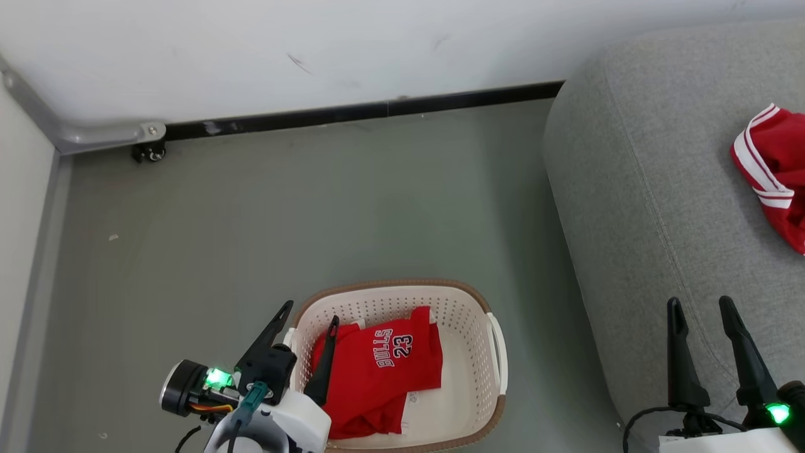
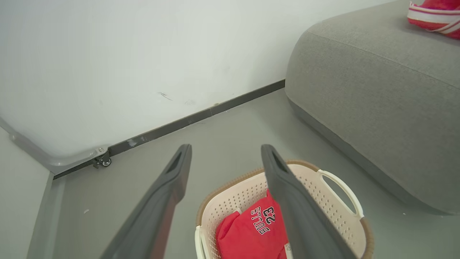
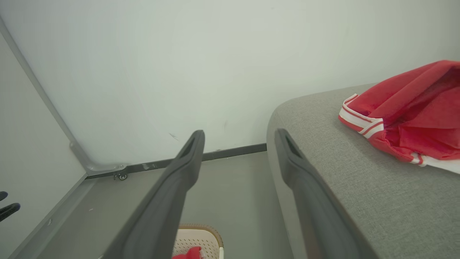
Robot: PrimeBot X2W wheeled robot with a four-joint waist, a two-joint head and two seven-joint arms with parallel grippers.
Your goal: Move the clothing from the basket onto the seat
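Both claws wide, empty.
Left claw point(image 1: 311, 313) tilts over oval cream perforated basket point(image 1: 390, 284) with red lettered jersey point(image 1: 377, 371); right claw point(image 1: 700, 302) hovers above light grey fabric sofa point(image 1: 660, 189).

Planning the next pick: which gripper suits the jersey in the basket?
Left. The left gripper hangs open at the basket, beside the jersey; the right gripper is open over the sofa.

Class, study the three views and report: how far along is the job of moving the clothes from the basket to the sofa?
Done: the striped garment lies on the sofa. In hand: nothing. The left end effector hangs open by the basket rim, and the right end effector is open at the sofa's edge. Left: the lettered jersey, which is in the basket.
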